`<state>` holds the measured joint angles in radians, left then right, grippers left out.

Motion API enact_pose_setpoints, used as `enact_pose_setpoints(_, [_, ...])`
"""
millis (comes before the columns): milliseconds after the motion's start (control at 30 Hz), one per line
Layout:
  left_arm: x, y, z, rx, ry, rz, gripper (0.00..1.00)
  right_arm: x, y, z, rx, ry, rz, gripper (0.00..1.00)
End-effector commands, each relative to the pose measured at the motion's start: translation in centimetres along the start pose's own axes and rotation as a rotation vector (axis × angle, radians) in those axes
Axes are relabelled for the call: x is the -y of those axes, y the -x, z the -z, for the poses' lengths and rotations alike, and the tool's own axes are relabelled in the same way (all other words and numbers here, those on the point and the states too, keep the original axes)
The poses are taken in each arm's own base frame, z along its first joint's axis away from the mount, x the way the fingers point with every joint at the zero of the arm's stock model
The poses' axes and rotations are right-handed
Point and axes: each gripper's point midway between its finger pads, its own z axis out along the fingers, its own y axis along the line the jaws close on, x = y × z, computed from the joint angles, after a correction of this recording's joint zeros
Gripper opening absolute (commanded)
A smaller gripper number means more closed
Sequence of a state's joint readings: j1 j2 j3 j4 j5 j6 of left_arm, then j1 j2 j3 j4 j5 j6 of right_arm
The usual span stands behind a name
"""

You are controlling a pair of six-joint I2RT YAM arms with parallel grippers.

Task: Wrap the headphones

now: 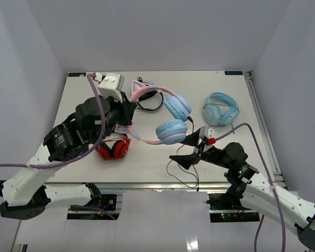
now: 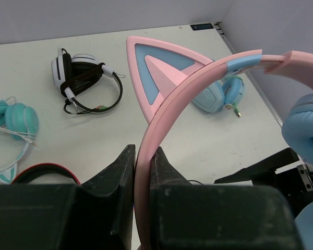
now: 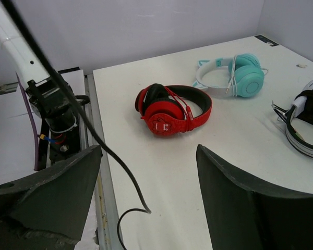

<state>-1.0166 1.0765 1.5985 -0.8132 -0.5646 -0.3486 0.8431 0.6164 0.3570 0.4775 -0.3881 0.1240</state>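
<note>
From above, the left gripper [image 1: 130,107] pinches the pink band of the headphones [image 1: 171,130] mid-table, and the right gripper [image 1: 185,149] gapes by their cable [image 1: 170,168] near the table edge.

Left wrist: the fingers are clamped on the band, with black-and-white headphones [image 2: 83,78] farther off.

Right wrist: the jaws are wide and hold nothing, with red headphones [image 3: 169,109] beyond.

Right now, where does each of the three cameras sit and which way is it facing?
Top external: above and behind the arms, looking down on the table; left arm and right arm show, bases at bottom.
Left wrist: on the left arm, facing the far right corner; left gripper clamps the headphones by the headband.
Right wrist: low, looking left across the table; right gripper open, black cable between its fingers.
Both wrist views share the red headphones and teal pair.
</note>
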Motion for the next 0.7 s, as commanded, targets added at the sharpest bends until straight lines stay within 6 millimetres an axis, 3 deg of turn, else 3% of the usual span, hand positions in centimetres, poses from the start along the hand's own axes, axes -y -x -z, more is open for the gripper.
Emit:
enact_pose_setpoints(0, [2.7, 2.5, 1.5, 0.082, -0.164, 0.141, 0.00, -1.5, 2.1, -0.2, 0.126, 0.082, 0.061, 0.78])
enact_pose_setpoints(167, [3.5, 2.9, 2.0, 0.101, -0.221, 0.176, 0.00, -2.8, 0.5, -0.9, 0.117, 0.156, 0.027, 0.69])
enact_pose_setpoints(500, [4.5, 2.4, 2.2, 0.104, -0.285, 0.208, 0.00, -4.2, -2.2, -1.8, 0.118, 0.184, 0.011, 0.63])
enact_pose_setpoints(667, [5.1, 2.5, 2.8, 0.108, -0.335, 0.227, 0.00, -4.5, -3.3, -2.0, 0.107, 0.194, -0.017, 0.51])
